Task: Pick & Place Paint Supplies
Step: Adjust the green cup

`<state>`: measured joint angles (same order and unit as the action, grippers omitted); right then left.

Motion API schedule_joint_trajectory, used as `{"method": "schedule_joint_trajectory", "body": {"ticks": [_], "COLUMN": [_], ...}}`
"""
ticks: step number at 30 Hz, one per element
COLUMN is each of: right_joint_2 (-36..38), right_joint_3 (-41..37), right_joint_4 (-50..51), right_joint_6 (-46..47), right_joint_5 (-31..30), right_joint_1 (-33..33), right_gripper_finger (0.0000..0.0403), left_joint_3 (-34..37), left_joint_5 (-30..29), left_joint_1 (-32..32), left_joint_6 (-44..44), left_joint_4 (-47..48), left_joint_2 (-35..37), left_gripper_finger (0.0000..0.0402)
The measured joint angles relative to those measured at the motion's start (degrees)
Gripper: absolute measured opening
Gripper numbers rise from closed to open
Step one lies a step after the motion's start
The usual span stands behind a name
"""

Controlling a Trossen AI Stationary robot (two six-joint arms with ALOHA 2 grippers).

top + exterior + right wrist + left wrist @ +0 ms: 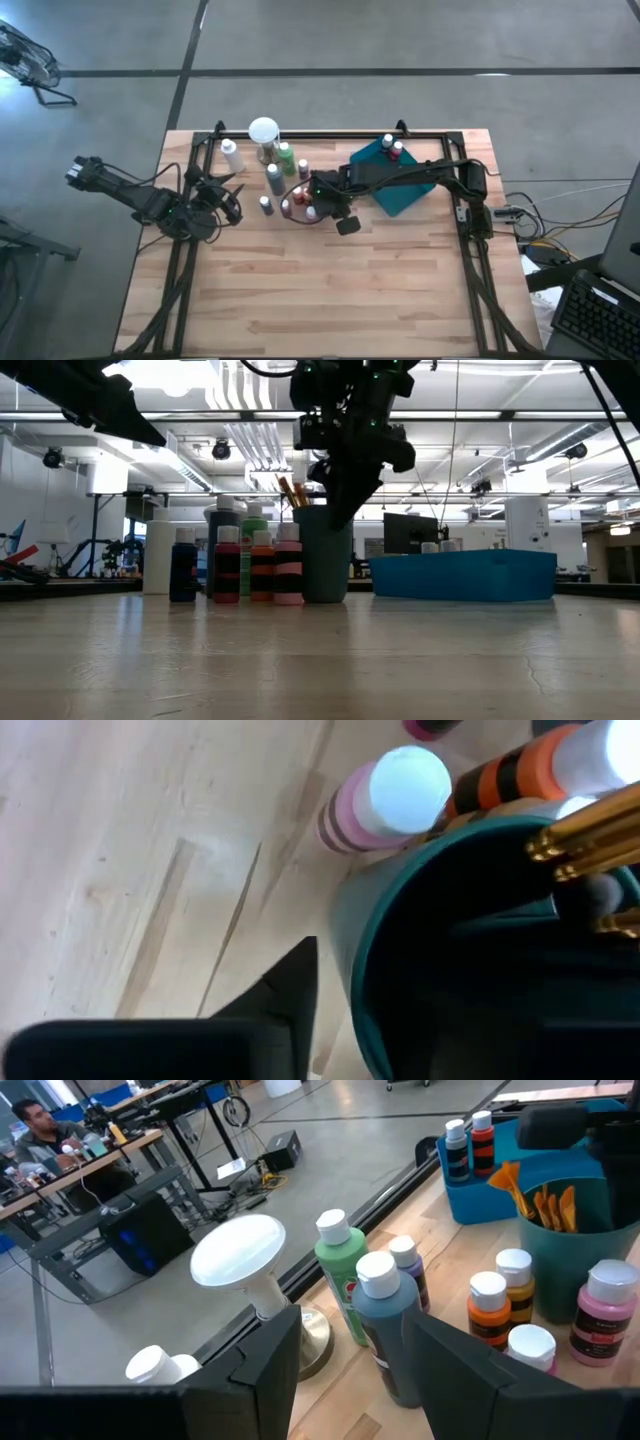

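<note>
The teal cup [440, 950] full of brushes [545, 1200] stands at the tray-side edge of the bottle cluster, just beside a pink bottle [385, 795] and an orange one [262, 565], with the teal tray [405, 180] nearby to one side already holding two bottles [470, 1145]. My right gripper [345, 495] is right at the cup: one finger [275, 990] runs down the outside of its wall and the other seems to sit inside the rim, though the wrist view shows that inner side poorly, so I cannot tell whether the wall is clamped. The jaws are narrow around it, not wide.

I judge this to be the grasp step on the cup, with the lift and carry to the tray not yet begun. Next I need a firm pinch on the wall, then a straight rise so the neighbouring bottles are not knocked over and the brushes do not spill.

My right arm reaches from the tray side across the table, wrist bent steeply down over the cup. My left gripper [350, 1355] hangs partly open and empty on the other side of the cluster, facing the green bottle [340, 1265] and a dark grey bottle [385, 1320].
</note>
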<state>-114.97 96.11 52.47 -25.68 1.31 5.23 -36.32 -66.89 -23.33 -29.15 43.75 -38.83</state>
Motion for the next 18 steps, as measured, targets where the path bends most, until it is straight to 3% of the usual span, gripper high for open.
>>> {"method": "schedule_joint_trajectory", "body": {"ticks": [4, 18], "right_joint_2": [0.5, 0.7], "right_joint_3": [0.4, -0.3], "right_joint_4": [0.6, 3.9], "right_joint_6": [0.2, 4.6], "right_joint_5": [-0.1, -1.1], "right_joint_1": [0.0, 0.2], "right_gripper_finger": [0.0018, 0.0010], "left_joint_3": [0.0, 0.0], "left_joint_5": [0.0, 0.0], "left_joint_1": [0.0, 0.0], "left_joint_6": [0.0, 0.0], "left_joint_4": [0.0, 0.0], "left_joint_2": [0.0, 0.0], "left_gripper_finger": [0.0181, 0.0181]}}
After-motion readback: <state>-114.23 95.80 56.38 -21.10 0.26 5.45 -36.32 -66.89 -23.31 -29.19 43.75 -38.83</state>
